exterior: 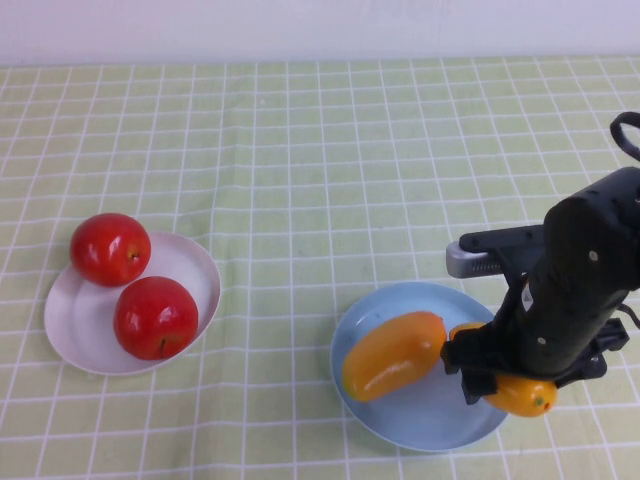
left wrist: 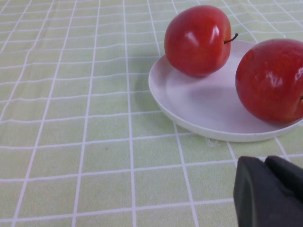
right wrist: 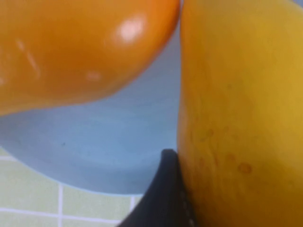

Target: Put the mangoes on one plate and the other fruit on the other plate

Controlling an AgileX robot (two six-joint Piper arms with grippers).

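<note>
Fingers [right wrist: 165,189] of the right gripper [exterior: 500,375] are pinching one mango [exterior: 522,392] at the blue plate's [exterior: 420,425] three o'clock rim, while the left gripper [left wrist: 270,191], fingers pressed together, is hovering near the white plate [left wrist: 208,109].

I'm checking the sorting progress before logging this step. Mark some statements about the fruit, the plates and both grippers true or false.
1. Both apples sit on the white plate. True.
2. The right gripper is empty. False: it is shut on the second mango, over the blue plate's right edge.
3. One mango lies on the blue plate. True.
4. The left gripper holds an apple. False: it holds nothing and sits over the tablecloth close to the white plate.
5. An apple is on the blue plate. False: only mangoes are there.
</note>
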